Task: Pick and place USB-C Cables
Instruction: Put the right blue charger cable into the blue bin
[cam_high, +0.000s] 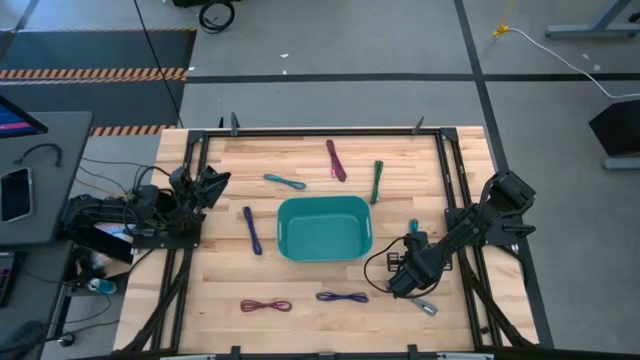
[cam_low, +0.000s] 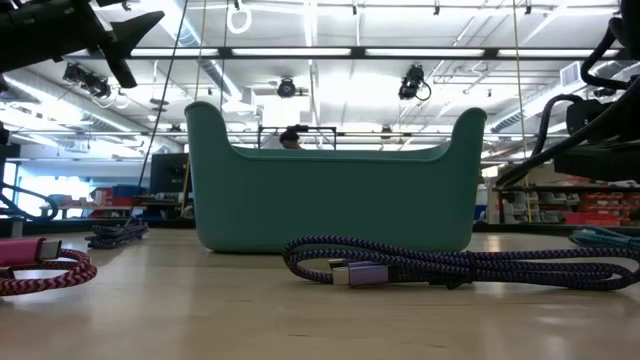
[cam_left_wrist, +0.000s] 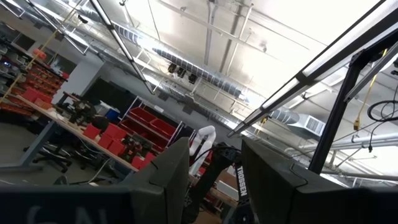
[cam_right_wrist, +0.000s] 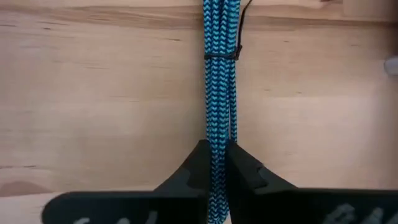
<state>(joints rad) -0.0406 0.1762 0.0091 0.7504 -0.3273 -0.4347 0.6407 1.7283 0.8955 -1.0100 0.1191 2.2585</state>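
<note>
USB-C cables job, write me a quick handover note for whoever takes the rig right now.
Right claw: down at the table's right side, shut on a blue braided cable that lies on the wood.
Left claw: open, empty, parked at the table's left edge, pointing up at the ceiling.
Teal bin: mid-table, nothing visible inside.
Loose on the table: teal cable, maroon cable and green cable beyond the bin; purple cable left of it; red cable and second purple cable at the near edge; grey cable by the right claw.
Done: none binned. Left: all of them.
</note>
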